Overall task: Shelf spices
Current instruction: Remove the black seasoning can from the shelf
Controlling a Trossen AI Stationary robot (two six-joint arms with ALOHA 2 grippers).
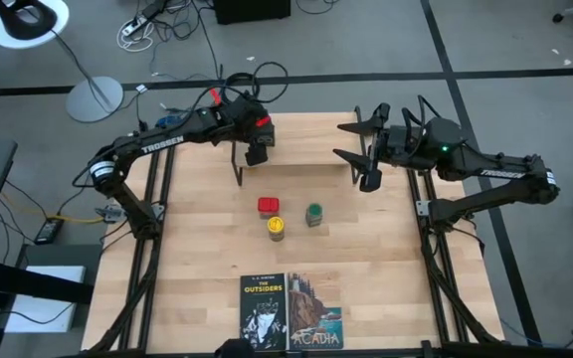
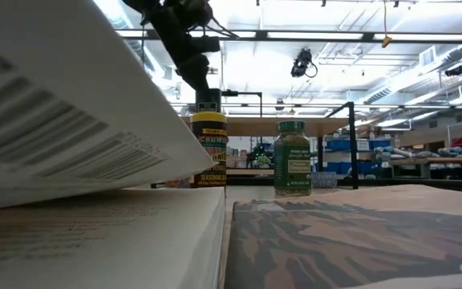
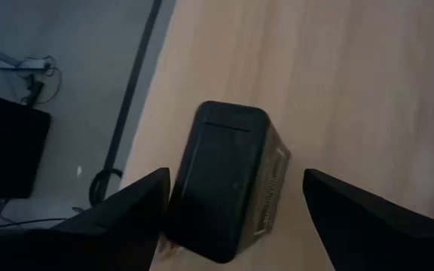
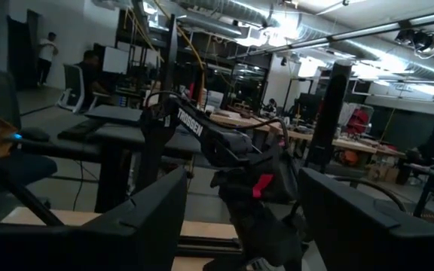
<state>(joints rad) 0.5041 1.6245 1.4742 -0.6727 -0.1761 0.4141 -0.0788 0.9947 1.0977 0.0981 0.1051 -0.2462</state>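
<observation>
The dark grey tin point(image 3: 224, 181) stands upright on the left end of the shelf's wooden top point(image 1: 306, 151), and the low view shows the tin point(image 2: 208, 100) there too. My left gripper point(image 3: 236, 218) hangs open above it, a finger on either side. My right gripper point(image 1: 364, 151) is open and hovers off the shelf's right end, holding nothing. The red square tin point(image 1: 268, 206), yellow-lidded jar point(image 1: 276, 227) and green-lidded jar point(image 1: 313, 214) stand on the table in front of the shelf. My left gripper straddles the dark grey tin from above, pointing down. One finger point(image 3: 138, 207) lies close beside the tin's side point(image 3: 183, 188), and I cannot tell whether it touches. The other finger point(image 3: 353, 218) stands clear of the tin.
Two paperback books point(image 1: 264, 310) point(image 1: 314, 312) lie side by side at the table's near edge and fill the front of the low view. The shelf's top to the right of the tin is bare wood. Open tabletop point(image 1: 197, 249) lies left and right of the jars.
</observation>
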